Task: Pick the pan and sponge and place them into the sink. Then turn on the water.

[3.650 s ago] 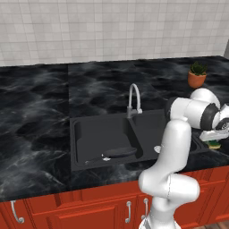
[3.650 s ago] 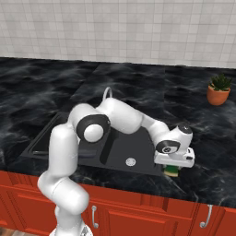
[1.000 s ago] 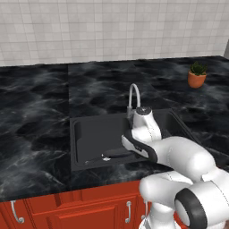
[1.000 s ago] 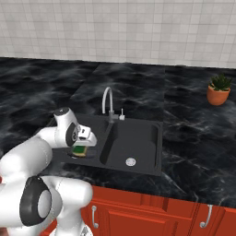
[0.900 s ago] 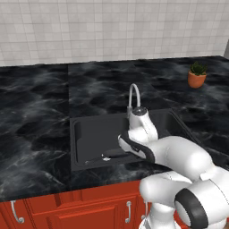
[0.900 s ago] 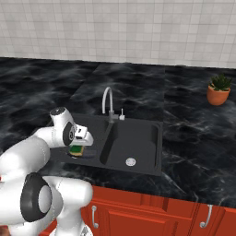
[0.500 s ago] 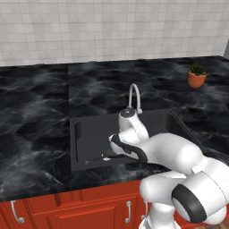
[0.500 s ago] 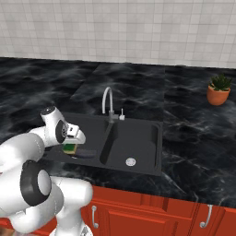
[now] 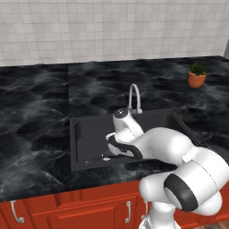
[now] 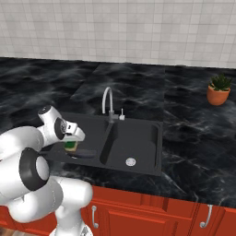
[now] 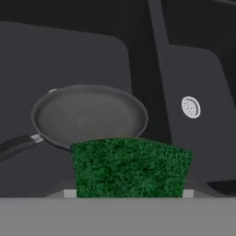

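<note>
Round dark grey frying pan [image 11: 90, 115] already lies in left basin of black double-basin sink [image 10: 138, 156]; yellow-green sponge [image 11: 131, 168] pinched in jaws of gripper [image 10: 72, 144], hanging above pan; release pending; faucet [image 10: 107, 104] dry, water step remaining

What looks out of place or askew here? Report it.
Nothing stands out. The pan sits upright in one basin of the sink, the sponge is held in the gripper above it, and the faucet runs dry.
</note>
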Tool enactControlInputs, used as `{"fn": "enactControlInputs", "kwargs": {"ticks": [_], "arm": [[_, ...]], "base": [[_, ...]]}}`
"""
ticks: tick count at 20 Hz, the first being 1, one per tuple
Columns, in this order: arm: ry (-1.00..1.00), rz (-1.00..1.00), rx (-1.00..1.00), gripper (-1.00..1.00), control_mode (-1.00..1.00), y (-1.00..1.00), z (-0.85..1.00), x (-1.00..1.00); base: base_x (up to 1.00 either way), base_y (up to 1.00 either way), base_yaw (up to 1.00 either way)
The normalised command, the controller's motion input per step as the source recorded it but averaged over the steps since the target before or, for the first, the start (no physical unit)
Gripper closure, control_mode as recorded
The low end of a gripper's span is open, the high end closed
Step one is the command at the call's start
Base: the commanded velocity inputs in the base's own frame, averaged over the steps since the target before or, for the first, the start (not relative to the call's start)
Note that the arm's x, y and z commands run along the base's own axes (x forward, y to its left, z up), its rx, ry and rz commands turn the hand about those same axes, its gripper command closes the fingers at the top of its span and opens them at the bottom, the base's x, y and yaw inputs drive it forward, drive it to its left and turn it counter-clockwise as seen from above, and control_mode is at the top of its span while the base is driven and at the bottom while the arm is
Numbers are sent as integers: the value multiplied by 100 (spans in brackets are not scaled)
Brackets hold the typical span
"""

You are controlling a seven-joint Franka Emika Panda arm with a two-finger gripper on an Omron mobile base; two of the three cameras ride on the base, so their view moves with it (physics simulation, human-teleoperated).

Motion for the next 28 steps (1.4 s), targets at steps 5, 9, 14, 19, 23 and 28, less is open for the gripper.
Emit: {"fn": "enactControlInputs", "kwargs": {"ticks": [5,9,14,19,23,28], "arm": [[-6,-2,-4,100,-100,0,-1,16],[-5,0,1,100,-100,0,0,17],[-3,0,10,100,-100,0,-3,22],[0,0,9,100,-100,0,-19,31],[0,0,-1,100,-100,9,-43,26],[0,2,-9,100,-100,34,-54,26]], "base": [[0,0,0],[0,0,0],[0,0,0],[0,0,0],[0,0,0],[0,0,0]]}}
